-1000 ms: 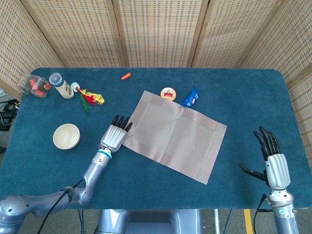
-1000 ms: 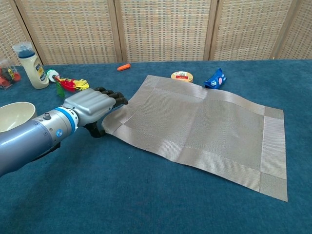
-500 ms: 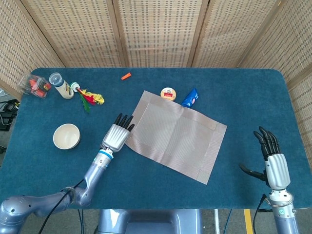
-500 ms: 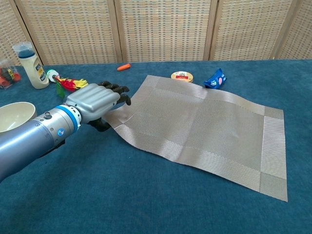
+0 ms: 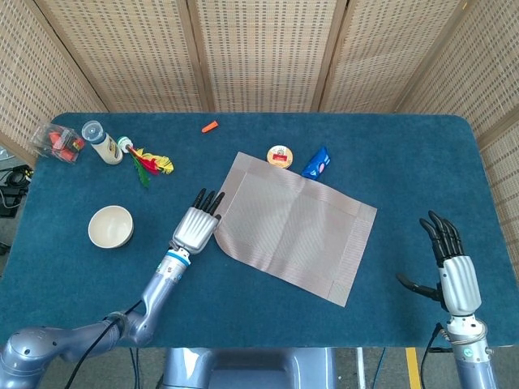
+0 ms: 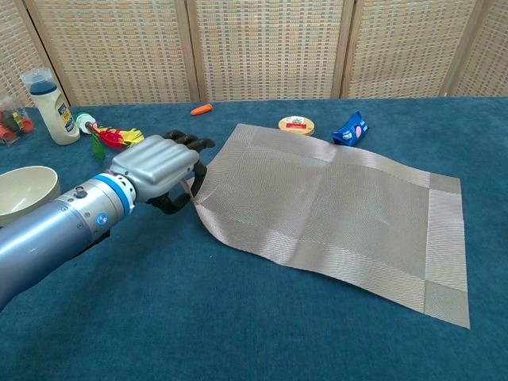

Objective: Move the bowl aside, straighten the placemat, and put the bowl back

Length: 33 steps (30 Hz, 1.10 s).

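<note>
Placemat: the grey woven placemat (image 5: 293,228) lies askew in the middle of the desk (image 5: 422,162), its long edges slanting against the desk edge. Its left corner is lifted and curled where the left hand has it; the rest lies flat.
Left hand: the left hand (image 5: 195,229) is at that raised corner, fingers bunched over the edge and, as far as the chest view shows, pinching the weave (image 6: 155,168).
Handling of the placemat: it looks light, thin and limp, so it would buckle if pushed and is better dragged; the pile of the desk cover may catch it. A corner or a short edge seems the best place to hold it, pulling low and flat.
Bowl: the cream bowl (image 5: 110,226) sits upright on the desk, left of the placemat and apart from it. It appears rigid and light; the rim is the natural hold.
Right hand: the right hand (image 5: 454,271) hovers near the desk's front right corner, fingers spread, holding nothing.
Stage: judged from the layout, the bowl is already aside and the straightening is under way.
Nearby: a round tin (image 5: 280,156) and a blue packet (image 5: 317,163) sit just beyond the placemat's far edge.
</note>
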Motion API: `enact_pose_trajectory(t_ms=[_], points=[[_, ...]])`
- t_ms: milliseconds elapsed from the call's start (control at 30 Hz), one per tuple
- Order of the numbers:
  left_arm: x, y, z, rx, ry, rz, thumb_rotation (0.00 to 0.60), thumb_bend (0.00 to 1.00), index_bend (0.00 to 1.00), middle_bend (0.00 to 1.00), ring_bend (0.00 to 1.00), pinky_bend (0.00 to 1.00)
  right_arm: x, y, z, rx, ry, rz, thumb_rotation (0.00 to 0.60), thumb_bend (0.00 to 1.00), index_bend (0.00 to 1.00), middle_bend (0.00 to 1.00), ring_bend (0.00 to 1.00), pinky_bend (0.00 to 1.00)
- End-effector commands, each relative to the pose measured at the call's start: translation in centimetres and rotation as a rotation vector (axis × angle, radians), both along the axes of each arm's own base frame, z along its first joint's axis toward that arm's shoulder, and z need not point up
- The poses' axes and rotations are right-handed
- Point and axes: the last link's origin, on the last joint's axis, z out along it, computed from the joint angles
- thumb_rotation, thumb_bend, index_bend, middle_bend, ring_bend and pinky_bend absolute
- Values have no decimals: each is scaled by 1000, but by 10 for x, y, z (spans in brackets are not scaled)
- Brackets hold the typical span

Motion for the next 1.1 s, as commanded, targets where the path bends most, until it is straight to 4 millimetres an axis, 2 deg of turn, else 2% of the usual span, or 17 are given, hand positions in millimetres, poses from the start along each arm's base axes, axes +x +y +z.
enact_pose_trajectory(t_ms=[33,300,533,733,1100], points=[[-1,0,3,5,-2,-3,600,514,596,0,0,0,0,0,0,3,0,1,600,198,111,0,0,0],[-10,-8,15,11,-3,-12,600,514,607,0,0,0,1,1,-1,6,0,6,600,197,111,0,0,0],[-27,-30,27,-26,21,0,600,514,625,0,0,0,4,3,-3,13,7,18,600,197,111,0,0,0],[-31,-48,35,-54,34,-14,600,514,629,0,0,0,7,5,-4,13,11,24,600,198,111,0,0,0],[-29,-103,41,-143,64,-113,600,515,630,0,0,0,10,9,-6,15,20,36,600,197,111,0,0,0]])
